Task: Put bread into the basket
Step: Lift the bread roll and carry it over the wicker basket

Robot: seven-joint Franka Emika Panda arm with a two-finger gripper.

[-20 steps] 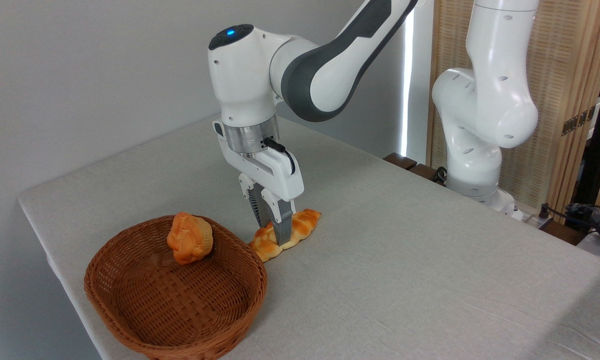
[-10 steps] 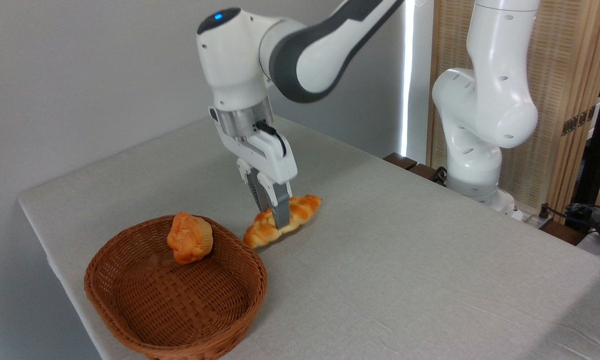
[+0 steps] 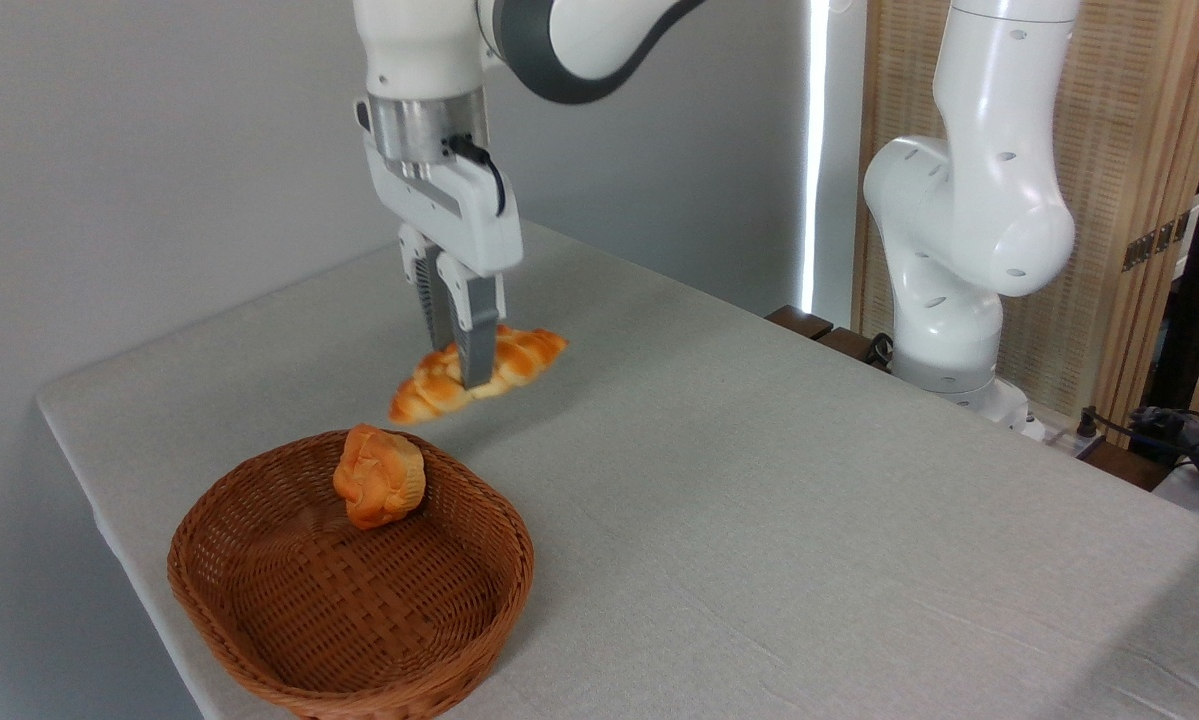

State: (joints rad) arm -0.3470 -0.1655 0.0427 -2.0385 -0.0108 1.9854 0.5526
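Observation:
The braided golden bread (image 3: pixel 524 355) hangs in the air, tilted with its left end lower, held across its middle by my gripper (image 3: pixel 464 375), which is shut on it. It hovers above the table, just beyond the far rim of the brown wicker basket (image 3: pixel 259 640). The basket sits at the table's front left corner. The near finger (image 3: pixel 479 335) covers the loaf's middle.
A round orange muffin-like bun (image 3: pixel 379 488) leans against the basket's far inner wall. The arm's white base (image 3: pixel 959 250) stands at the table's far right edge. A grey cloth covers the table (image 3: pixel 809 520). The table's left edge runs close beside the basket.
The gripper has lifted the bread off the table and carried it up and to the left, toward the basket. The basket and the bun have stayed put.

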